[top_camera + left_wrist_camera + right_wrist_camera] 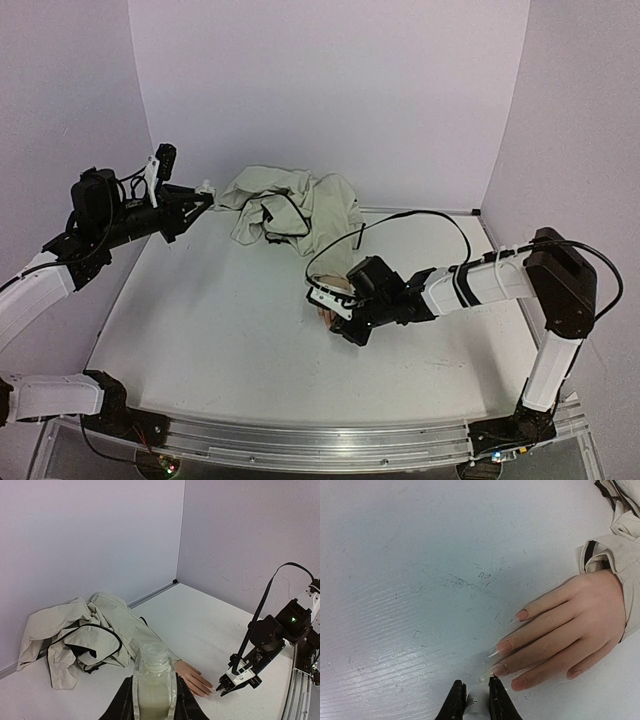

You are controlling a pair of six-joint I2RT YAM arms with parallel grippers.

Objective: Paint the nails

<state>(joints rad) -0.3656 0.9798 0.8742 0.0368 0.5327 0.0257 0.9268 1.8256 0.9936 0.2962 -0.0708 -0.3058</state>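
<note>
L hand [154,682] grips open frosted bottle [153,662]; R hand [475,681] pinches white brush cap [477,702] at peach mannequin nails [504,646]; coverage unclear, prob mid-job.

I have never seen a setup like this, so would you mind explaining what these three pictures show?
Two robot arms stand at a white table. One picture looks down from above; the other two come from wrist cameras. The left claw is shut on a small pale bottle, held in the air. The right claw pinches a small white piece, probably a brush, beside the nails of a mannequin hand lying flat. A beige jacket lies crumpled behind it.
</note>
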